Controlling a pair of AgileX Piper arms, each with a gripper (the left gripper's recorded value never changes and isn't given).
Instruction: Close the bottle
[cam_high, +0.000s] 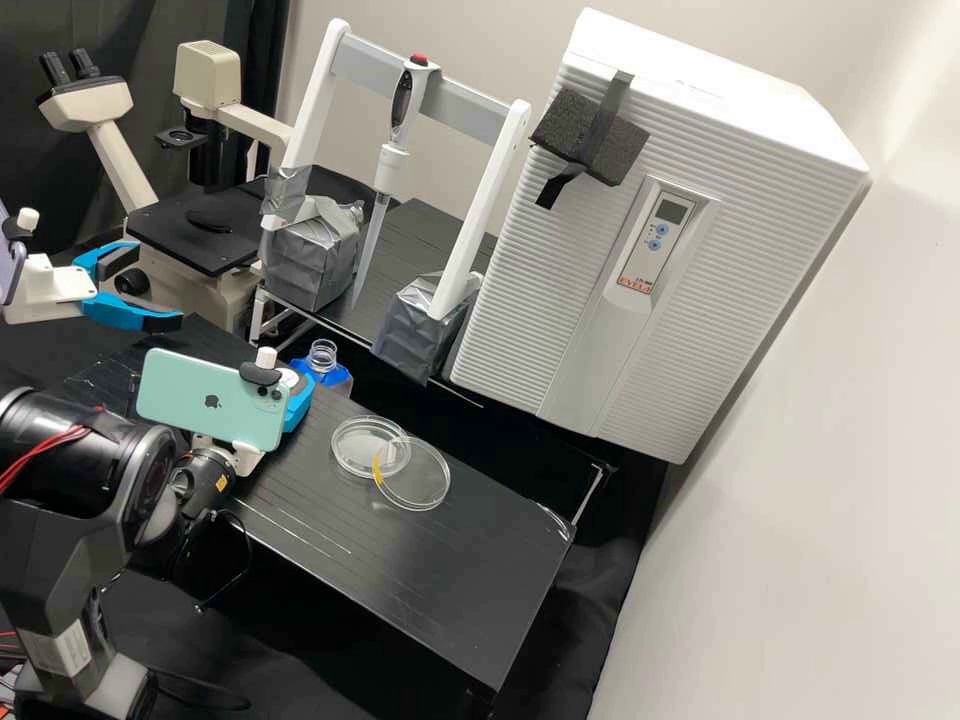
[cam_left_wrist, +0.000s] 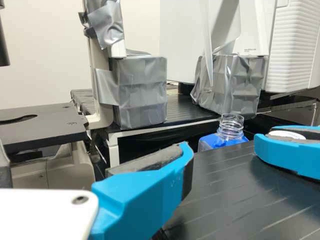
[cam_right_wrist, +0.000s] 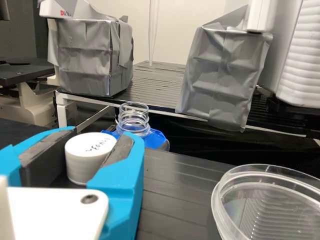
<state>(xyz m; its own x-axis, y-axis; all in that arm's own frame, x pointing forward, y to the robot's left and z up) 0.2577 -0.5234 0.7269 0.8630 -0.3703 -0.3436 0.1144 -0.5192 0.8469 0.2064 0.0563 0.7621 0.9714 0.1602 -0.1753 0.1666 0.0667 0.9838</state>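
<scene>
Two blue fingers (cam_right_wrist: 120, 170) of the right gripper (cam_right_wrist: 90, 145) clamp the white cap (cam_right_wrist: 89, 155) by its side wall, flat face up. We judge that this grip keeps the open underside pointing down at the bench (cam_right_wrist: 190, 185), ready to seat on a thread.

The bottle (cam_right_wrist: 134, 119) stands upright just ahead of the fingertips, with a clear threaded neck that is uncapped and a blue body. The cap is near the neck but not over it. We judge that the next move calls for a lift, a short advance and a centred descent before any twisting.

Two petri dishes (cam_right_wrist: 270, 200) lie on the bench to one side of this gripper, near enough that a wide swing could strike them.

The left gripper (cam_high: 120, 288) hangs well apart on the opposite side, its fingers spread and holding nothing. We judge that it is too far off there to steady the bottle body during capping.
</scene>
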